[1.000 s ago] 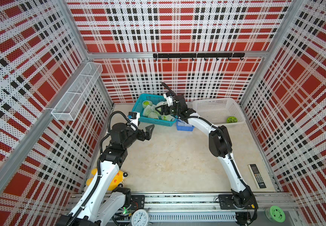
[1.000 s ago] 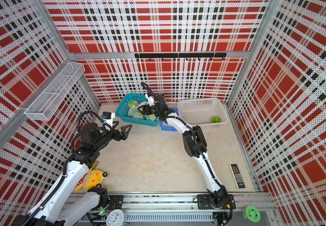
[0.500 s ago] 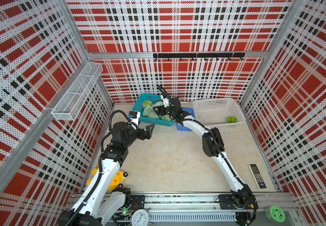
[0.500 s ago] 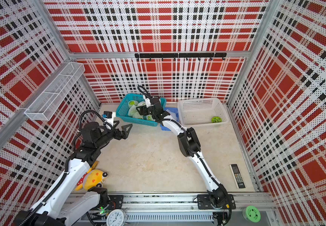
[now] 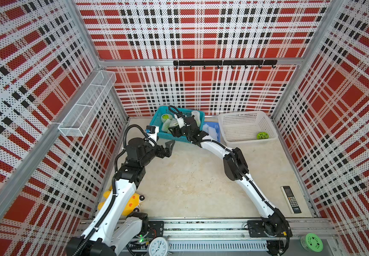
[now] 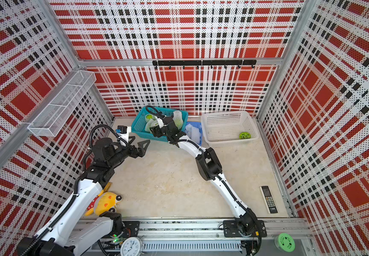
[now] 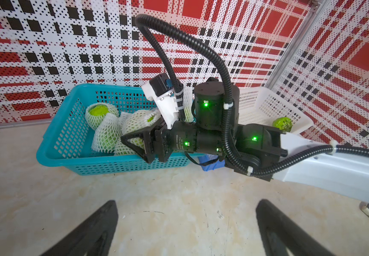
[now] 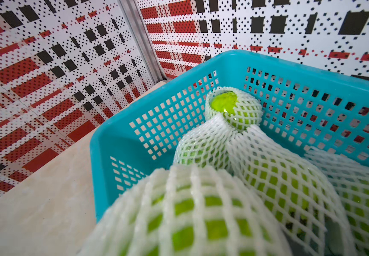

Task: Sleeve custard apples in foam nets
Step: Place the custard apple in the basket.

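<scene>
several green custard apples (image 8: 223, 105) in diamond-mesh foam nets (image 8: 201, 144) | right tool (image 7: 134, 137) grips one — left tool (image 7: 187, 206) wide

Upper centre: netted fruit (image 5: 165, 126) in left basket (image 5: 155, 124) — tray (image 5: 218, 133) of nets (image 5: 209, 129) just right, then right basket (image 5: 243, 119) with one bare fruit (image 5: 263, 135). Remote (image 5: 290, 199) lower right.

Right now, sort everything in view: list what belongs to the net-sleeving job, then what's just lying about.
Job: teal basket; netted custard apples in it; right gripper, closed on another netted custard apple; bare custard apple; white basket holding it; spare foam nets.

Lying about: remote control; yellow plush toy; clock; green disc; wire shelf; hook rail.
</scene>
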`<action>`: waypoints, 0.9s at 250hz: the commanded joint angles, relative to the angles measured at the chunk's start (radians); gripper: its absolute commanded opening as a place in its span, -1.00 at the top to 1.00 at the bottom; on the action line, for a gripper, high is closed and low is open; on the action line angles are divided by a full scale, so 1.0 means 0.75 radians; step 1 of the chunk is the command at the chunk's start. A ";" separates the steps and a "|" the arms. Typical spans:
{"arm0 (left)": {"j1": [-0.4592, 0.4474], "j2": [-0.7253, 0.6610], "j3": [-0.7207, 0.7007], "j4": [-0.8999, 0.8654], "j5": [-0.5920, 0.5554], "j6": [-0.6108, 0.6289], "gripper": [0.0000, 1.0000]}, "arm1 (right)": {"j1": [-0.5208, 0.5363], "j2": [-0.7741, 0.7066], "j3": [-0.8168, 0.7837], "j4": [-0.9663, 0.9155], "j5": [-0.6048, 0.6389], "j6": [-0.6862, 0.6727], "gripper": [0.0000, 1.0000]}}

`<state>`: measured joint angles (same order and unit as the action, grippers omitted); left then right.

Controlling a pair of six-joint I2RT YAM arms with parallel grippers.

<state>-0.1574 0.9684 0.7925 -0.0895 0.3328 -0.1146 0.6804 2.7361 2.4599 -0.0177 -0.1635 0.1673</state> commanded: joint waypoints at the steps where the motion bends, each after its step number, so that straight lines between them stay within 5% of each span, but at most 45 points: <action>1: 0.011 0.000 -0.007 0.033 0.003 0.003 -0.99 | -0.007 0.046 0.046 0.035 0.036 -0.044 -0.29; 89: 0.009 -0.001 -0.007 0.029 0.000 0.006 -0.99 | -0.013 0.064 0.074 0.024 0.043 -0.049 -0.46; 225: 0.004 -0.010 -0.005 0.026 -0.002 -0.002 -0.99 | -0.013 -0.019 -0.017 0.006 0.020 -0.068 -0.98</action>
<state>-0.1577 0.9688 0.7925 -0.0895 0.3328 -0.1146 0.6716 2.7533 2.4771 -0.0334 -0.1448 0.1452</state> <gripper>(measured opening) 0.996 0.979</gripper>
